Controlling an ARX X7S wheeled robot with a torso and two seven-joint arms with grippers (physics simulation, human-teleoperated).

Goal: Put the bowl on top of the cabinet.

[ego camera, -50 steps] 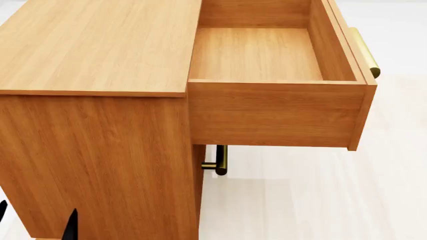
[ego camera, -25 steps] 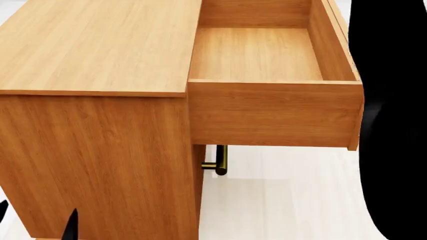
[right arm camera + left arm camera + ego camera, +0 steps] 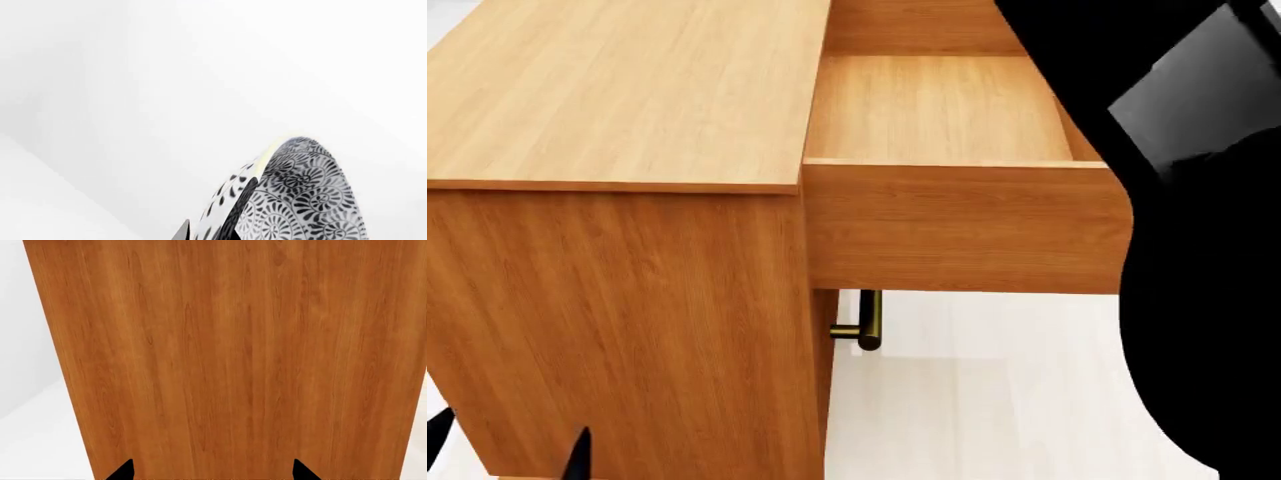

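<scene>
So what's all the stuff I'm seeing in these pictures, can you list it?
cabinet: one, light-brown wood, fills the left of the head view; flat top bare.
drawer: one, same wood, pulled open at the cabinet's right, nothing showing in the visible part.
bar handle: one, brass, below the open drawer.
floor: pale, under and beside the cabinet.
bowl: one, white with dark floral pattern, shown only in the right wrist view, at the right tool.
left tool: black tips, apart, facing the cabinet's side panel.
right arm: black, covering the head view's right side.
</scene>
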